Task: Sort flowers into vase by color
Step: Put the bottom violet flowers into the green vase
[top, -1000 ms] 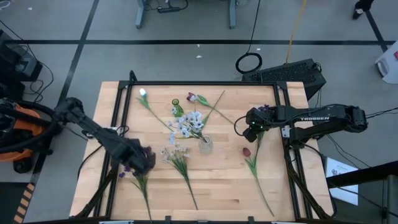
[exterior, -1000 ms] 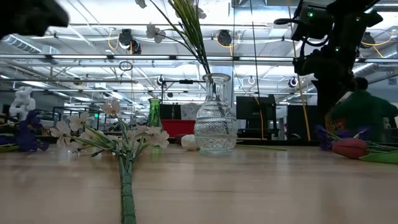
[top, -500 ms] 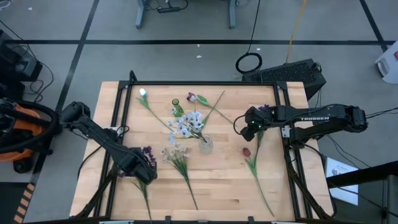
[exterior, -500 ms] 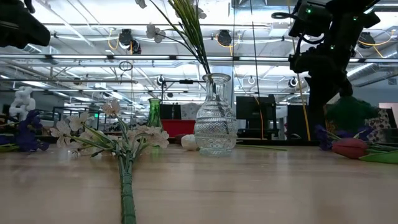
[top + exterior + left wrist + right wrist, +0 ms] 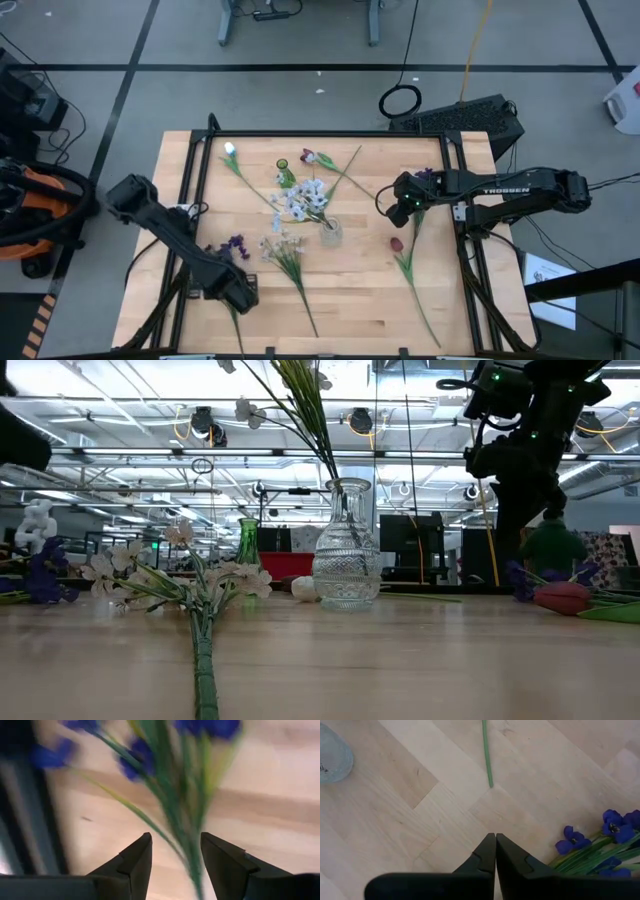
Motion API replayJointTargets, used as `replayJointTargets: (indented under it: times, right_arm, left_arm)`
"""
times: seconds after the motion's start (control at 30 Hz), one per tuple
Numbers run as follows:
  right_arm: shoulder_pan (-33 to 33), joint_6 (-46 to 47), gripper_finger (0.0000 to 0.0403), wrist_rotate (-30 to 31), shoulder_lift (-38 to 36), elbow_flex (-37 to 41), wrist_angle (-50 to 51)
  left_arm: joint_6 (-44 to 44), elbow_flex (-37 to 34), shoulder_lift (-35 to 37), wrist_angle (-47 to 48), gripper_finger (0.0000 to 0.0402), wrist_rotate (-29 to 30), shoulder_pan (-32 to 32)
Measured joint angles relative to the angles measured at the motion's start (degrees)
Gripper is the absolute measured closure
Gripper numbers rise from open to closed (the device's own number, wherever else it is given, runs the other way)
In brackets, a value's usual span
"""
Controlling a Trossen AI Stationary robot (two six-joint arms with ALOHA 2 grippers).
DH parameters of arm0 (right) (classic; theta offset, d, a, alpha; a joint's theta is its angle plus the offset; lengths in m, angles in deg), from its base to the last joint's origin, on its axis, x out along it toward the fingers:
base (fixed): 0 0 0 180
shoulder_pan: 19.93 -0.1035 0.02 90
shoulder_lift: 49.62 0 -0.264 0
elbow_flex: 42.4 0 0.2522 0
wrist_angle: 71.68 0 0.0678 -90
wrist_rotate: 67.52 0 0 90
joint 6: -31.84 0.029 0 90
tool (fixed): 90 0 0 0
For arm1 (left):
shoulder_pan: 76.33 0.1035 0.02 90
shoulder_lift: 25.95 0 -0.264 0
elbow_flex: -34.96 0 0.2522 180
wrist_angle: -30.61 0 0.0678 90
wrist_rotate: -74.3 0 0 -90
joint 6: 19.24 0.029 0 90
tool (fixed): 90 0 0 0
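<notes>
A purple flower (image 5: 232, 245) lies on the table at the near left, with its stem running toward the near edge. My left gripper (image 5: 238, 297) hangs over that stem, pointing down and open. In the left wrist view the blurred stem (image 5: 192, 855) runs between the fingers of my left gripper (image 5: 175, 840); whether it touches one I cannot tell. A clear vase (image 5: 330, 233) at mid-table holds pale white-lilac sprays (image 5: 303, 200). My right gripper (image 5: 398, 207) hovers shut to the vase's right, beside more purple flowers (image 5: 605, 840).
A small green vase (image 5: 285, 176) stands behind the clear one. A white tulip (image 5: 230, 150) and a dark red tulip (image 5: 310, 157) lie at the far side. A pale spray (image 5: 282, 246) lies near the middle, and a red tulip (image 5: 397, 243) lies at the right with its stem toward the near edge.
My left gripper has gone down and toward the table's near edge, from above the purple blossoms to above the stem. The blossoms it had covered now show. The flowers lie as before.
</notes>
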Motion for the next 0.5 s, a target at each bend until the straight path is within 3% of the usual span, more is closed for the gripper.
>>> replayJointTargets:
  times: [0.17, 0.3, 0.5]
  right_arm:
    - [0.00, -1.25, 0.0399, 0.01, 0.00, 0.00, 0.04]
    - [0.00, -1.38, 0.0399, 0.01, 0.00, 0.00, 0.04]
    - [0.00, -2.78, 0.0399, 0.01, 0.00, 0.00, 0.09]
  left_arm:
    - [0.02, 0.02, -4.28, -7.43, 0.0226, -0.35, -0.02]
    - [-0.41, 0.02, -7.31, -7.61, 0.0226, -3.60, -0.49]
    - [-0.06, 0.41, -9.70, -6.83, 0.0226, -3.56, -0.73]
